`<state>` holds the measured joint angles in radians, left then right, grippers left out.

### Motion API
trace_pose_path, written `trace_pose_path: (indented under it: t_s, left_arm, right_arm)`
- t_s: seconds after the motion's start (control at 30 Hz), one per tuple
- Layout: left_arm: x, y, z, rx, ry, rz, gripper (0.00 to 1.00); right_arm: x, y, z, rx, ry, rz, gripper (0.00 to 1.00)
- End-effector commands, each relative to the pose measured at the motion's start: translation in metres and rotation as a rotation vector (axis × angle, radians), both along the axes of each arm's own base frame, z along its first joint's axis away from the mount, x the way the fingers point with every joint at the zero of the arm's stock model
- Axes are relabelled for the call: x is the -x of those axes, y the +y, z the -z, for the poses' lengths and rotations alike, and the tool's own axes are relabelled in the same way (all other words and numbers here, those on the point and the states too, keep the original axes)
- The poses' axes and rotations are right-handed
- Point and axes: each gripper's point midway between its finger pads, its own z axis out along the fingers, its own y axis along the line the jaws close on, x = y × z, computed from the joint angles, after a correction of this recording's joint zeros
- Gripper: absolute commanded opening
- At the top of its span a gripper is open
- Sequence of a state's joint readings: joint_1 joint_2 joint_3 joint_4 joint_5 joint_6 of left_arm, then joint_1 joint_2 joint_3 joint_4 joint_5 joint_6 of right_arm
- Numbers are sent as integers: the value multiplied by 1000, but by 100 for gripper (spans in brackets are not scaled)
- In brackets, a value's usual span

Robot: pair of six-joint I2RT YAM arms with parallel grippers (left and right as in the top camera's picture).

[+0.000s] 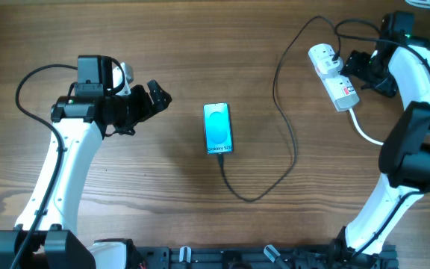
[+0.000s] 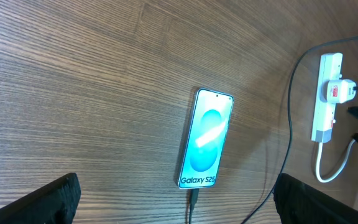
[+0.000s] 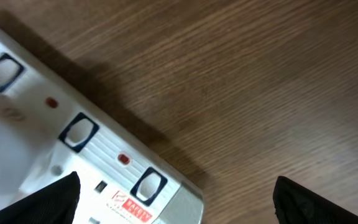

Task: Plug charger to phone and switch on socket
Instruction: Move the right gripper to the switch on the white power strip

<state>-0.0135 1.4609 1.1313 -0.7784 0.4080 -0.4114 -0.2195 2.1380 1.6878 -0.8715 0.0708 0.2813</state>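
Soft, even light from above; desk (image 1: 163, 209) grain crisp overhead. Phone (image 2: 205, 140) screen glowing, slightly blown out, with a pale glare streak in left wrist view. Broad soft shadow along socket (image 3: 79, 155) in right wrist close-up. Fingertips (image 2: 42, 202) in wrist-view lower corners dark, out of focus.

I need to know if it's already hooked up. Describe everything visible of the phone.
The phone is a slim, flat rectangle with rounded corners and a thin pale rim, lying screen-up near the middle of the wooden table. Its lit screen is bright cyan with a deeper blue oval, and a white strip reading "Galaxy S25" sits at the end nearer the robot's bases. The black connector of the charger meets that end and looks plugged in. Nothing else touches it.
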Motion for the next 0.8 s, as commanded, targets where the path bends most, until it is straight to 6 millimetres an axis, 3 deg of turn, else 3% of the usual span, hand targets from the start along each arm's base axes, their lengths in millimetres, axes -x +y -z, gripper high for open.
trace_pose_path:
  t_s: [0.0, 0.5, 0.77]
  left_arm:
    - [-1, 3, -2, -16, -18, 8, 100]
    - [-1, 3, -2, -16, -18, 8, 100]
    - [-1, 3, -2, -16, -18, 8, 100]
  right_arm:
    - [-1, 0, 18, -4, 20, -19, 100]
    - [-21, -14, 19, 63, -58, 25, 100]
    - [-17, -13, 39, 53, -15, 24, 99]
